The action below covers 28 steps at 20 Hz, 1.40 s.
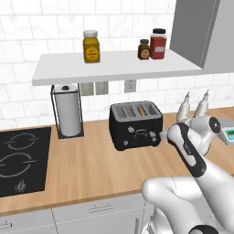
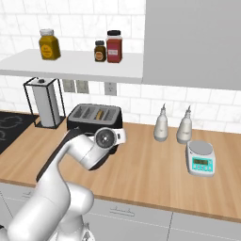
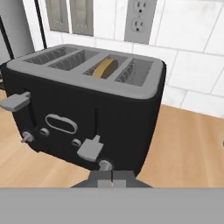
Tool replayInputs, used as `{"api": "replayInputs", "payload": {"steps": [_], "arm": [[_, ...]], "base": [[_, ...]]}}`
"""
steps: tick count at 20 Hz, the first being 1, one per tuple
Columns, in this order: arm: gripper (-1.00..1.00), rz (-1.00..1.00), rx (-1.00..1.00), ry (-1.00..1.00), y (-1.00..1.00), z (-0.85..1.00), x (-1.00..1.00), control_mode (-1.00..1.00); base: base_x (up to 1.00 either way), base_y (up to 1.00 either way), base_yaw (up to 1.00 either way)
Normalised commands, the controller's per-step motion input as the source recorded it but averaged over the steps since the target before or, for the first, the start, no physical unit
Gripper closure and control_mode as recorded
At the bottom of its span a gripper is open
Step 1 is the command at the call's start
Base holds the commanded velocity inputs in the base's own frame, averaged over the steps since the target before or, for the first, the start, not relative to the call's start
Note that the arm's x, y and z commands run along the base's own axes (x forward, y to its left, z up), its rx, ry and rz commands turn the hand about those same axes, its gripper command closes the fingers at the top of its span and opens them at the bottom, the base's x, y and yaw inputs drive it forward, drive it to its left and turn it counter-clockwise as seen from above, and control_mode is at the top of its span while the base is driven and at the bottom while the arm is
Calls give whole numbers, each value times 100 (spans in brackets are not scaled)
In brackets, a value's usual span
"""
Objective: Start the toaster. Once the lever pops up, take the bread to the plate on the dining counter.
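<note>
I've got the wood tabletop [image 1: 91, 160] along the tiled wall, black cooktop [image 1: 20, 160] inset at its left end. White shelf [image 1: 114, 66] above holds a yellow jar [image 1: 91, 46], small brown jar [image 1: 144, 49] and red jar [image 1: 158, 44]. Paper towel holder [image 1: 67, 111] stands left of the toaster. Black four-slot toaster [image 1: 135, 124] sits on the tabletop near the wall; the bread [image 3: 105, 68] is down in its third slot from the left in the hand view, tan edge just visible. On the toaster front, the right lever [image 3: 90, 148] sits low, the left lever [image 3: 15, 101] high. My end effector [image 3: 112, 178] is closed, gripping nothing, just in front of the toaster's lower front by that right lever. Right of it: two white bottles [image 2: 161, 124] and a kitchen scale [image 2: 201, 159].
</note>
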Motion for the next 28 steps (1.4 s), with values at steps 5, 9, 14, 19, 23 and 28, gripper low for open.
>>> {"api": "replayInputs", "payload": {"steps": [5,9,14,19,23,28], "arm": [[100,9,0,-5,-15,11,0,-100],[100,9,0,0,-6,1,0,-100],[100,1,0,0,5,0,0,-100],[100,0,0,0,18,0,0,-100],[100,0,0,0,5,0,0,-100],[100,0,0,0,0,0,0,-100]], "base": [[0,0,0],[0,0,0],[0,0,0],[0,0,0],[0,0,0],[0,0,0]]}}
